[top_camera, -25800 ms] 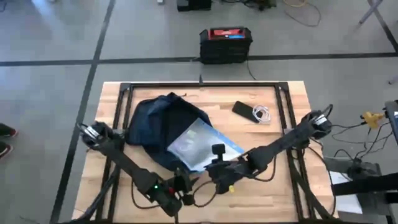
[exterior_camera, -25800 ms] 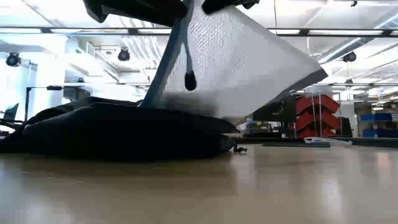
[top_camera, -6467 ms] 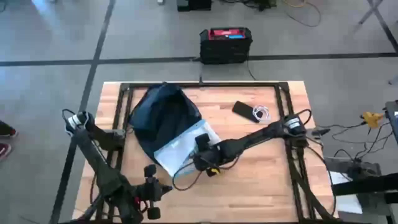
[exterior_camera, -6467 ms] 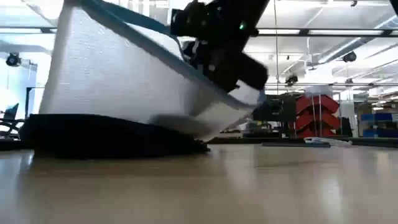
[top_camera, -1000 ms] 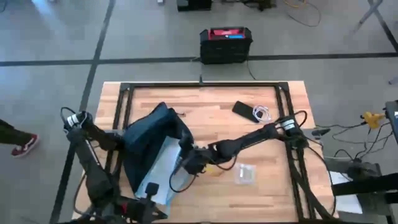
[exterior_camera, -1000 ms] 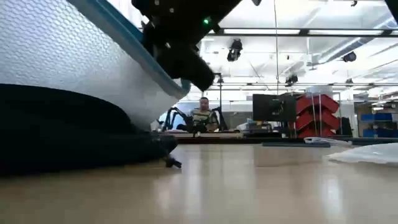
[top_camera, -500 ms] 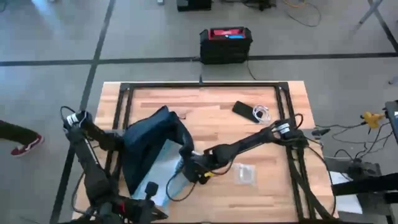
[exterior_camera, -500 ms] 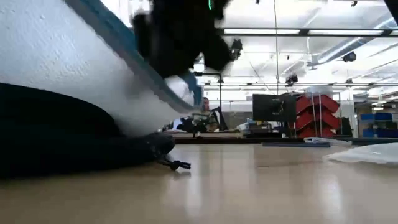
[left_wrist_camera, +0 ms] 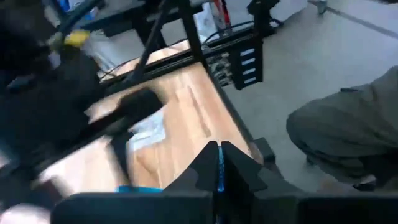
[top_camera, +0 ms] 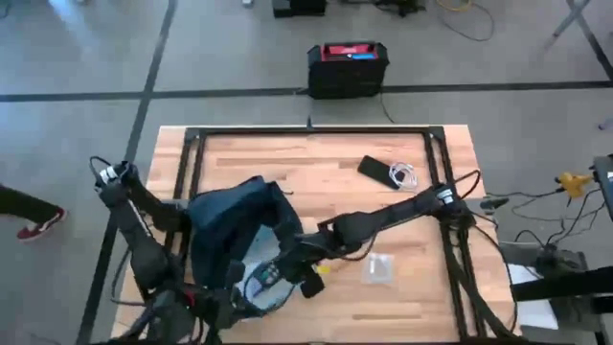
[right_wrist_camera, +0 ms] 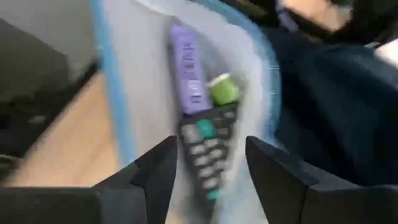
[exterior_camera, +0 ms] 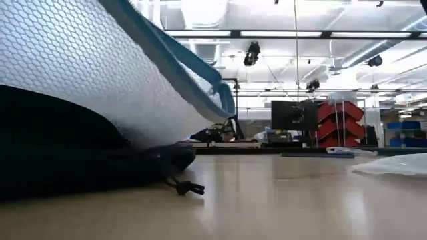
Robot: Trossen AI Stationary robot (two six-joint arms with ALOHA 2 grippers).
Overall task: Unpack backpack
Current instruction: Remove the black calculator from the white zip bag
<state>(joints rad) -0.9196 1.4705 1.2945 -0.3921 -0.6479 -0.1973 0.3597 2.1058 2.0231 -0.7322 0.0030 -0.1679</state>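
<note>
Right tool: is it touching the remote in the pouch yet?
Cannot tell. The right wrist view shows the right tool open, framing the remote inside the pouch, but not its height above it.

One camera looks straight down on the table (top_camera: 421, 287). One sits low, very near the backpack (exterior_camera: 60, 150); both see it.

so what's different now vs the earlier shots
The backpack is still on the table's left part, only shifted a little nearer and reshaped. The white mesh pouch is further out of it, at the near edge, a remote control showing inside. A small clear bag now lies on the table. The right claw followed the pouch, open over it; the left claw is shut. Phone and cable stayed.
</note>
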